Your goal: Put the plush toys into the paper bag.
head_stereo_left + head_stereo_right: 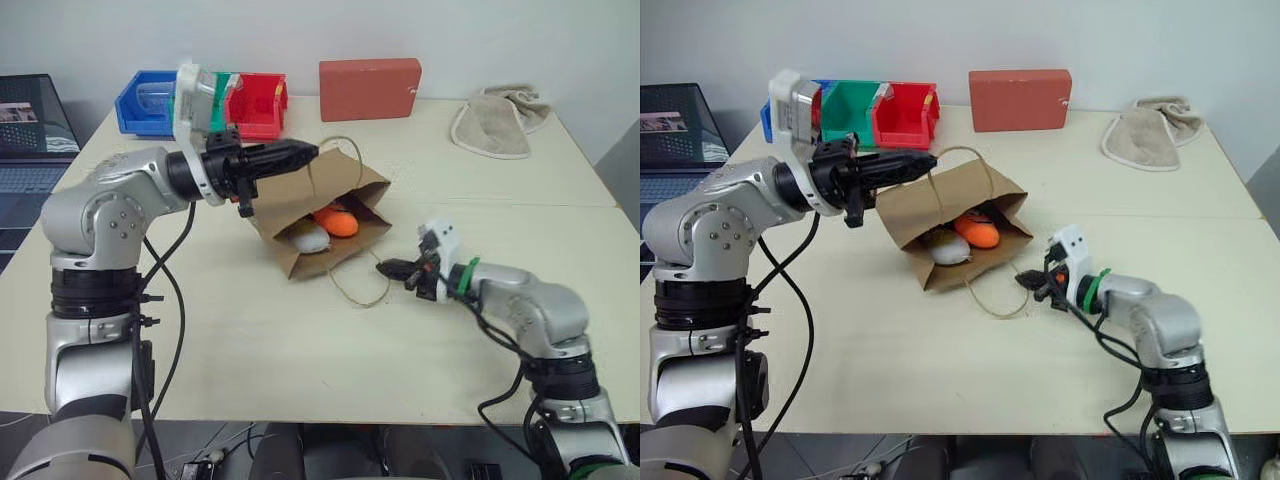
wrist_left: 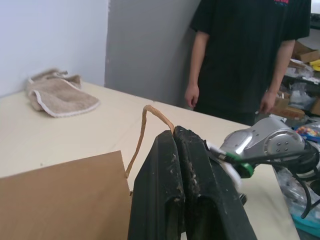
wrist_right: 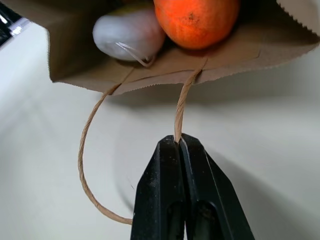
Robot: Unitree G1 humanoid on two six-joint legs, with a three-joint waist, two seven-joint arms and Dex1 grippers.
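The brown paper bag point(image 1: 300, 205) lies on its side mid-table, its mouth facing me. Inside sit both plush toys: the round orange one point(image 1: 336, 221) and the white egg point(image 1: 310, 236). My left gripper point(image 1: 312, 151) is above the bag's upper edge, shut on the upper cord handle point(image 2: 145, 130) and holding that side of the mouth up. My right gripper point(image 1: 384, 267) is low over the table in front of the mouth, shut on the lower cord handle point(image 3: 181, 107). In the right wrist view the round orange toy point(image 3: 196, 20) and egg point(image 3: 129, 35) lie just inside the opening.
A red box point(image 1: 370, 88) stands at the back. A beige towel point(image 1: 495, 122) lies back right. Blue point(image 1: 145, 100) and red point(image 1: 258, 103) bins stand back left, a laptop point(image 1: 30, 130) far left. A person point(image 2: 245, 60) stands beyond the table's right side.
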